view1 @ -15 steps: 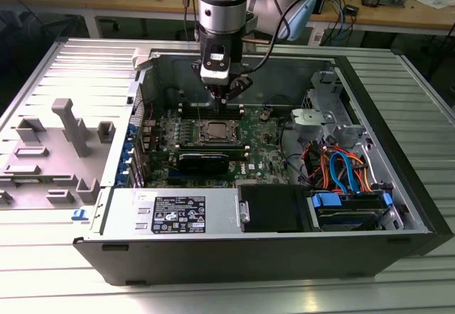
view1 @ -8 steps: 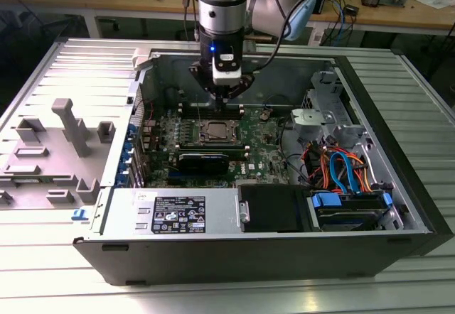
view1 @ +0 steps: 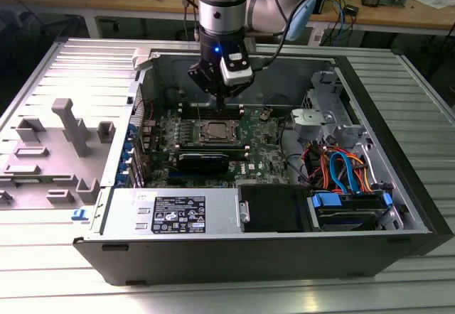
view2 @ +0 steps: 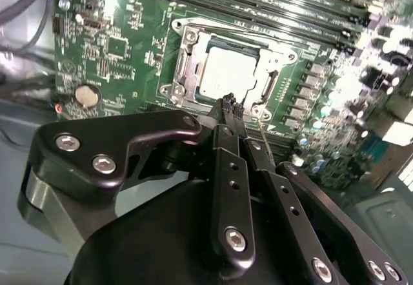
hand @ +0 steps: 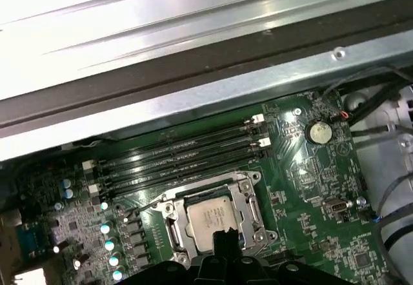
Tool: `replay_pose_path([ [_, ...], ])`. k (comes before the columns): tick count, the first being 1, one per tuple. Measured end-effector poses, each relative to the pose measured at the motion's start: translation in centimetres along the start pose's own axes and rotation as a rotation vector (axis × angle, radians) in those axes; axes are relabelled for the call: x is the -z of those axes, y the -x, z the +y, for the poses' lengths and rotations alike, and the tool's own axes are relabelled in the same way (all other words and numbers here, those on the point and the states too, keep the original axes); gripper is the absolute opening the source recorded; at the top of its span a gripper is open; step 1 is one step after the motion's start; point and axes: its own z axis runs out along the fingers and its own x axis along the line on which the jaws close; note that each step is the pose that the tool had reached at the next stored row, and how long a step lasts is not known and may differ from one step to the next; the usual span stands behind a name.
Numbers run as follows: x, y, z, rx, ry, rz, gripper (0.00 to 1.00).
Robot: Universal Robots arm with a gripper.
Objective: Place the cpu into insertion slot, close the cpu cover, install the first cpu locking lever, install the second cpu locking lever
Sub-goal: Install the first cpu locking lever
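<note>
The gripper (view2: 230, 102) hangs low inside an open computer case (view1: 398, 207), its two slim fingers (view2: 225, 162) pressed together with nothing visible between them. Just beyond the tips, the cpu (view2: 229, 72) lies seated in the insertion slot (view2: 179, 82), and the cpu cover (view2: 258, 48) lies flat around it. A thin wire lever (view2: 259, 129) stands raised just beside the fingertips; it is not latched.

The main risk looks like a slip. The narrow tips could skid off so fine a lever and strike the chip's bare metal top or scrape the green board (view2: 122, 53). Uneven pressure could also let the lever spring back.

Beyond the slot on the far side from the hand run the long memory slots (hand: 181, 159), close enough to hem in any sideways travel. A row of small capacitors (view2: 308, 98) crowds one flank and a coin battery (view2: 86, 94) sits on the other. Farther out, orange and blue cables (view1: 341, 168) fill the case's corner.
</note>
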Motion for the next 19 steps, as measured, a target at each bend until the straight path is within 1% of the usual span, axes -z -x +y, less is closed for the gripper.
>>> replay_pose_path([
  [2, 0.00, 0.00, 0.00, 0.065, 0.0027, -0.0002, 0.11],
  [3, 0.00, 0.00, 0.00, 0.091, 0.0037, -0.0003, 0.11],
  [6, 0.00, 0.00, 0.00, 0.125, 0.0050, -0.0004, 0.11],
  [8, 0.00, -0.01, 0.00, 0.133, 0.0054, -0.0004, 0.11],
  [11, 0.00, -0.12, -0.03, 0.133, 0.0054, -0.0004, 0.11],
  [15, 0.02, -0.46, -0.11, 0.133, 0.0055, -0.0002, 0.11],
  [17, 0.03, -0.58, -0.14, 0.135, 0.0054, 0.0022, 0.11],
  [19, 0.03, -0.64, -0.15, 0.138, 0.0055, 0.0029, 0.11],
])
